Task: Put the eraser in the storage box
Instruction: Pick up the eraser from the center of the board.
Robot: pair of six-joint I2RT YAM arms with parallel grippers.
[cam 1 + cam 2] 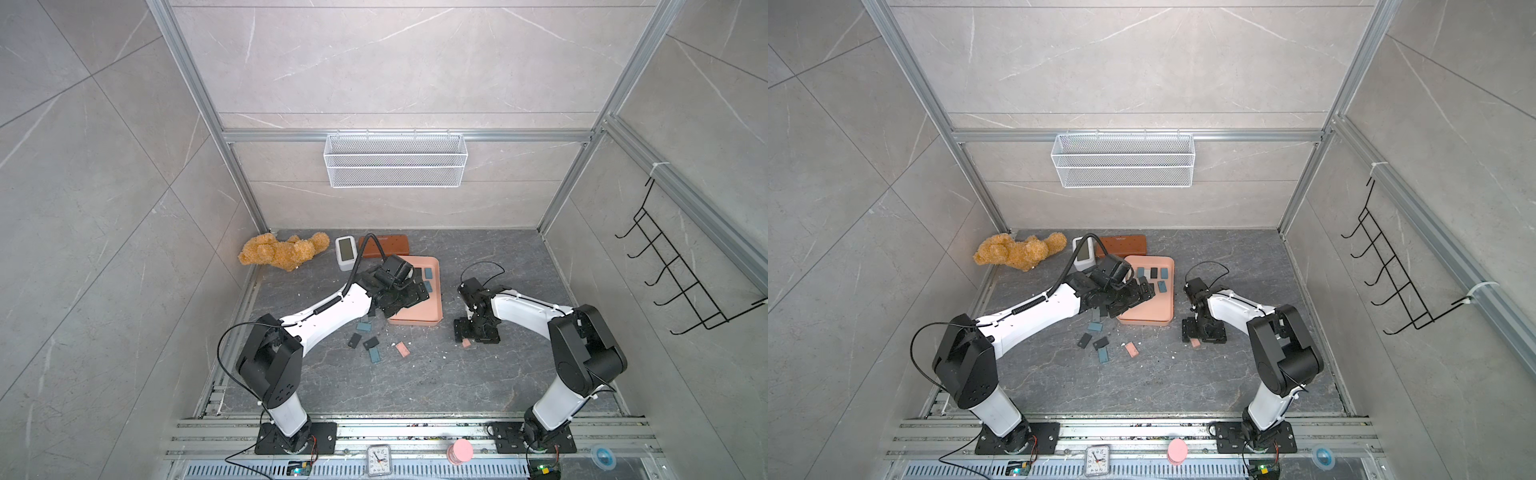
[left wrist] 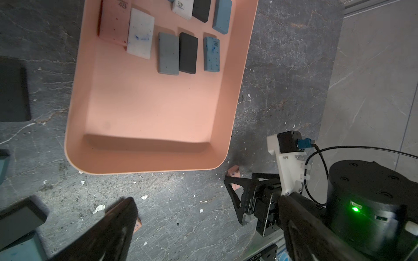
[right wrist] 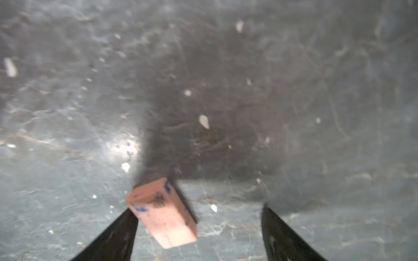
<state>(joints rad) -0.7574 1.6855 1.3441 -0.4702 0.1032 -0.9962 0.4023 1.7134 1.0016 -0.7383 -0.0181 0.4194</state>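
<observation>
Dark marbled table (image 1: 498,374): the pink eraser (image 3: 162,217) lies beside the storage box's (image 1: 415,321) near right corner, between the right gripper's (image 3: 198,207) parted jaws, not yet clamped. The left gripper (image 1: 405,301), wide open and empty, hangs over the box's left side. Loose erasers (image 1: 374,354) lie scattered nearby.

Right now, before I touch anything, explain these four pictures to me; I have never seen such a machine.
Two robot arms work at a dark table. Two pictures look down from overhead; the other two come from a camera on each wrist. A pink tray holds several erasers; others lie loose on the table, and a teddy bear lies at the back. The left gripper hangs open above the tray's edge, empty. The right gripper is open around a pink eraser on the table, not yet clamped.
</observation>
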